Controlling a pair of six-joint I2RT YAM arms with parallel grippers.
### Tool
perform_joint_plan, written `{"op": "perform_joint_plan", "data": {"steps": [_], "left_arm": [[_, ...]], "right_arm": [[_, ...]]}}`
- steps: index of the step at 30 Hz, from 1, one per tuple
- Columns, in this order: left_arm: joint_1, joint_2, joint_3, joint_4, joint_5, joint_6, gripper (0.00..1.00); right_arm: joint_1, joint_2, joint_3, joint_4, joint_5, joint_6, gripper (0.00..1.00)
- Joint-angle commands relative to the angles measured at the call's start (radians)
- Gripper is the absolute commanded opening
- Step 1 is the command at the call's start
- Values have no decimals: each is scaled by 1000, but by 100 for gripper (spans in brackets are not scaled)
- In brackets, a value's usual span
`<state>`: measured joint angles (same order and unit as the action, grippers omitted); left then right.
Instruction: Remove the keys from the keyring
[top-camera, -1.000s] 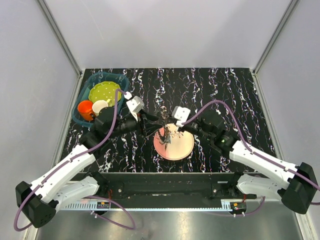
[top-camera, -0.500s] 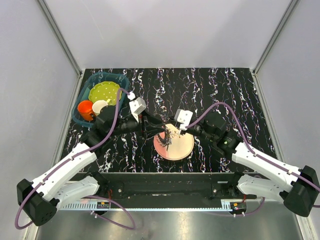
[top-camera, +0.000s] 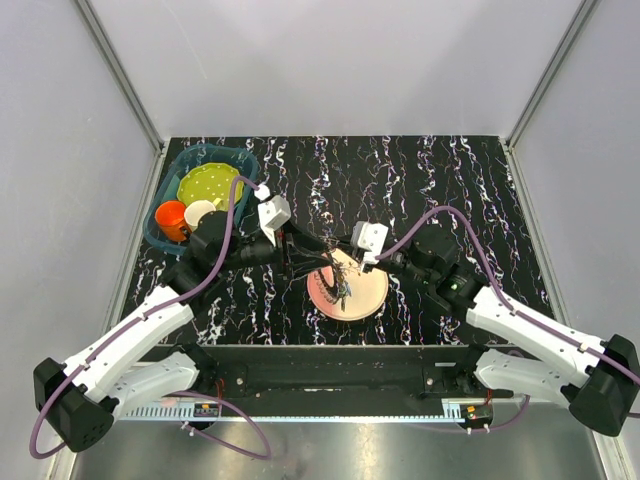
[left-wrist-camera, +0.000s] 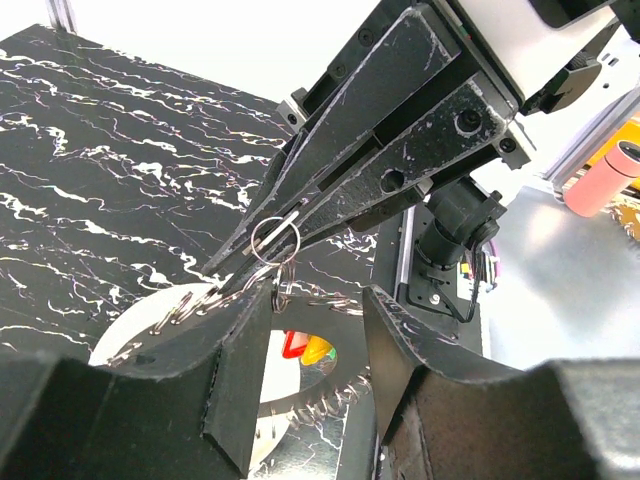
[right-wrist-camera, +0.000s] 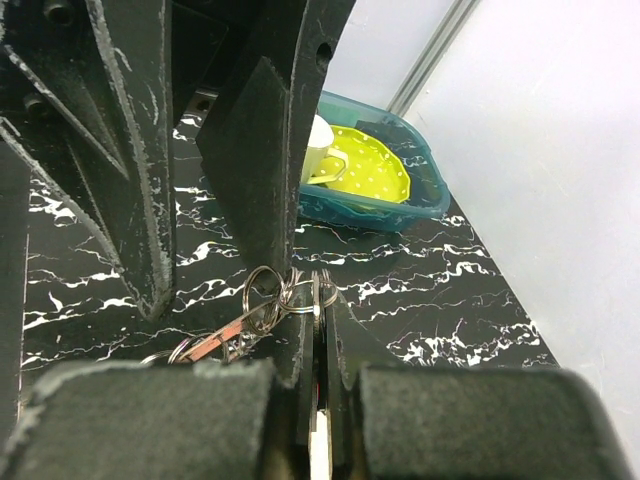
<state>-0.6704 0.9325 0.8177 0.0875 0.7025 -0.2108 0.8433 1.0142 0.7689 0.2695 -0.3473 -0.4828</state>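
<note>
**Position of parts.** The keyring (left-wrist-camera: 185, 305) hangs clear above the pink plate (top-camera: 372, 296), between the two grippers, near the middle of the desk (top-camera: 450, 180). The keys (right-wrist-camera: 215, 345) dangle from it on small links, over the plate.

**Right gripper** (right-wrist-camera: 316, 372). The jaws are pressed together, pinching a key that a small split ring (left-wrist-camera: 275, 240) links to the keyring.

**Left gripper** (left-wrist-camera: 315, 322). The jaws are part-spread, with one finger on either side of the keyring's rim. The wrist view is crowded, and it does not show whether the pads bear on the rim.

**Handling notes (estimated).**
- The keys and rings are light, rigid and smooth. Bare metal is likely to slip or pivot under a flat pad.
- The split ring is probably springy and resists opening.
- Grip each key by its broad head, flat faces against the pads, not by the blade.
- Hold the keyring at its rim beside the link being worked. The spiky edge should give purchase but may snag neighbouring keys.
</note>
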Motion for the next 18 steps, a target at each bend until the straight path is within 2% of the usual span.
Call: {"op": "perform_joint_plan", "data": {"steps": [1, 5, 12, 18], "left_arm": [[-5, -14, 32, 67, 32, 19, 46], [-5, -43, 23, 43, 9, 34, 48], [-5, -38, 17, 89, 77, -9, 50], [-3, -76, 78, -129, -58, 143, 49]], "right_arm": [[-3, -45, 7, 54, -30, 24, 0], [-3, -55, 4, 54, -48, 36, 0], [-4, -49, -5, 103, -105, 93, 0], [-4, -81, -13, 68, -114, 82, 0]]}}
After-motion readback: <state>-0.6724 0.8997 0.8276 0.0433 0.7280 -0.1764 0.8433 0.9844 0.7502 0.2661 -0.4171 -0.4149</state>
